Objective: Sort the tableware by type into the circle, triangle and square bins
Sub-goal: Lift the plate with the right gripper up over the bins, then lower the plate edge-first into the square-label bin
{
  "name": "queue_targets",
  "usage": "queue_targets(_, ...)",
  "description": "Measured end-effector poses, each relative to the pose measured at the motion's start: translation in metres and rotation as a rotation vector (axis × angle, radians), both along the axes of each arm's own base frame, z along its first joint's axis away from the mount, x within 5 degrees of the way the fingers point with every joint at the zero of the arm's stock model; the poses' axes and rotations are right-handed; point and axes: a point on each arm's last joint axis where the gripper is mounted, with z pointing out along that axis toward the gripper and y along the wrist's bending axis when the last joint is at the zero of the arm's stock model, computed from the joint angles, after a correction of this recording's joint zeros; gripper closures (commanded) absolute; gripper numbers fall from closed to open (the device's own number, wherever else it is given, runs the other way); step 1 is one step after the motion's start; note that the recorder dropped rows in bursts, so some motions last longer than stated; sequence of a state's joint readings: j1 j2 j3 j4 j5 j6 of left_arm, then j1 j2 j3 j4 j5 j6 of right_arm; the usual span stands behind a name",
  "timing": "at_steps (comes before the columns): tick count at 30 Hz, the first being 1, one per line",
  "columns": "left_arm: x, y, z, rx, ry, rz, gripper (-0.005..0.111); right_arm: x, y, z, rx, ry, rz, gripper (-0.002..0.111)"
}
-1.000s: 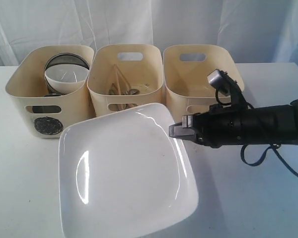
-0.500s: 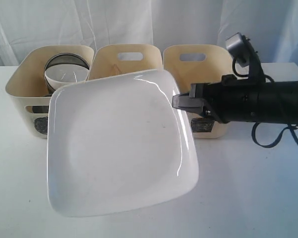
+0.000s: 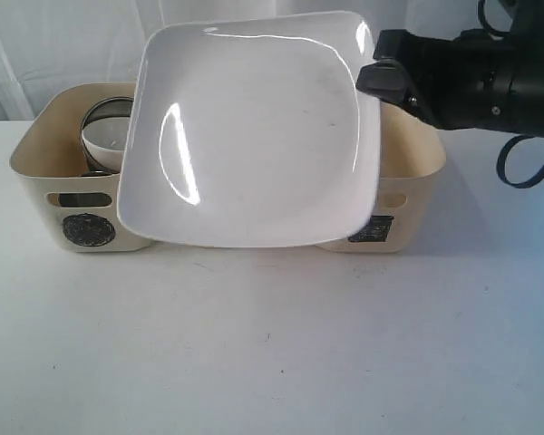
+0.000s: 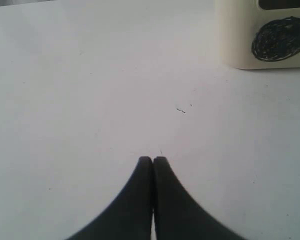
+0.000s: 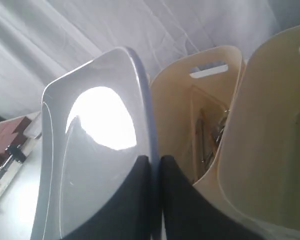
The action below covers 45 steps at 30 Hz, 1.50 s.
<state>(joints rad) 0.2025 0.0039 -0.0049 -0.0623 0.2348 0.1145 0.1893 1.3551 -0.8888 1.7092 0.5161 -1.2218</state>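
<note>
A square white plate (image 3: 254, 136) hangs tilted almost upright above the white table (image 3: 272, 344), hollow face toward the front edge, its right rim clamped between the closed jaws of the right claw (image 3: 370, 78). It hides the middle bin (image 5: 185, 115) of three cream ones along the table's back edge, with the circle bin (image 3: 36, 172) toward the left edge and the square bin (image 3: 415, 172) toward the right, before a white curtain (image 3: 36, 45). The left claw (image 4: 152, 161) is pressed closed, empty, low over bare tabletop near the circle bin.
</note>
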Motion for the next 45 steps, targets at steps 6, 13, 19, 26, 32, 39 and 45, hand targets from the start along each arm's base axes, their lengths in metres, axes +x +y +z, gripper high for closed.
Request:
queue_targets(6, 0.000, 0.000, 0.000, 0.000, 0.000, 0.000, 0.107, 0.010, -0.011, 0.008, -0.044, -0.021, -0.143, 0.108)
queue_targets(13, 0.000, 0.000, 0.000, 0.000, 0.000, 0.000, 0.107, 0.019, -0.021, 0.023, -0.072, -0.060, -0.269, 0.108)
queue_targets(19, 0.000, 0.000, 0.000, 0.000, 0.000, 0.000, 0.107, 0.024, -0.029, 0.031, -0.095, -0.080, -0.366, 0.108)
queue_targets(26, 0.000, 0.000, 0.000, 0.000, 0.000, 0.000, 0.107, 0.027, -0.041, 0.034, -0.111, -0.079, -0.464, 0.108)
queue_targets(32, 0.000, 0.000, 0.000, 0.000, 0.000, 0.000, 0.107, 0.027, -0.059, 0.037, -0.182, -0.106, -0.558, 0.108)
queue_targets(39, 0.000, 0.000, 0.000, 0.000, 0.000, 0.000, 0.107, 0.027, -0.065, 0.039, -0.295, -0.145, -0.585, 0.108)
queue_targets(45, 0.000, 0.000, 0.000, 0.000, 0.000, 0.000, 0.107, 0.027, -0.071, 0.039, -0.439, -0.178, -0.602, 0.108)
